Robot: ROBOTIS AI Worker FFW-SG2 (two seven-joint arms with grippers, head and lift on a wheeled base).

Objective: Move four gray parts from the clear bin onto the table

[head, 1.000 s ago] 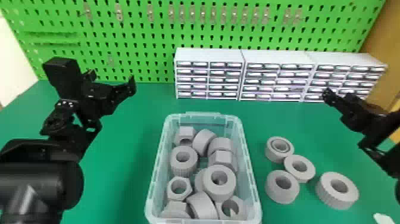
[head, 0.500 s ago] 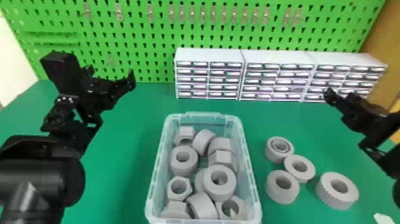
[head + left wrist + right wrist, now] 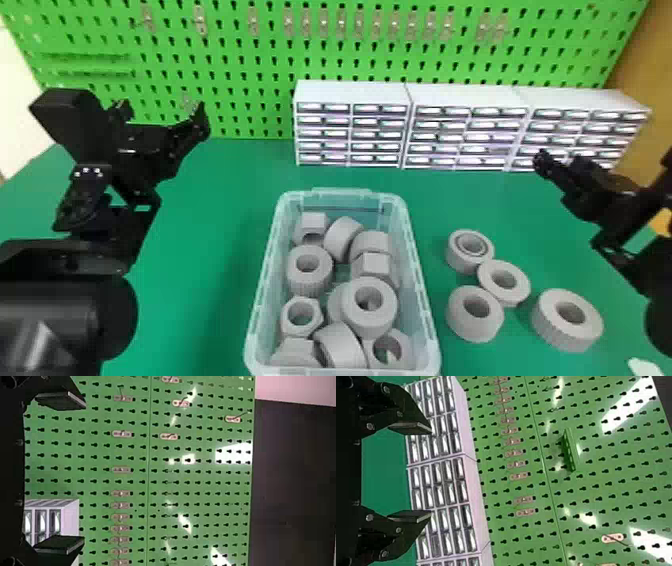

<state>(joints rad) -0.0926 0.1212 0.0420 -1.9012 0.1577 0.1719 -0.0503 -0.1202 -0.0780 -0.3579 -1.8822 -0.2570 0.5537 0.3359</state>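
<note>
The clear bin (image 3: pixel 424 320) stands at the middle front of the green table and holds several gray parts (image 3: pixel 370 305), rings and hex nuts piled together. Right of it on the table lie more gray rings, among them a ribbed one (image 3: pixel 567 320) and a smaller one (image 3: pixel 470 250). My left gripper (image 3: pixel 165 117) is raised left of the bin, and my right gripper (image 3: pixel 555 162) is up beyond the rings on the right. In the left wrist view my left gripper (image 3: pixel 59 473) is open and holds nothing. My right gripper (image 3: pixel 410 472) is likewise spread, with nothing held.
White drawer cabinets (image 3: pixel 350 125) stand along the table's back in front of a green pegboard (image 3: pixel 250 60). A small white object (image 3: pixel 644 367) lies at the front right corner. Bare table (image 3: pixel 210 260) stretches left of the bin.
My left gripper and forearm have shifted slightly over the last second. The right arm, the bin and the gray parts have stayed nearly where they were.
</note>
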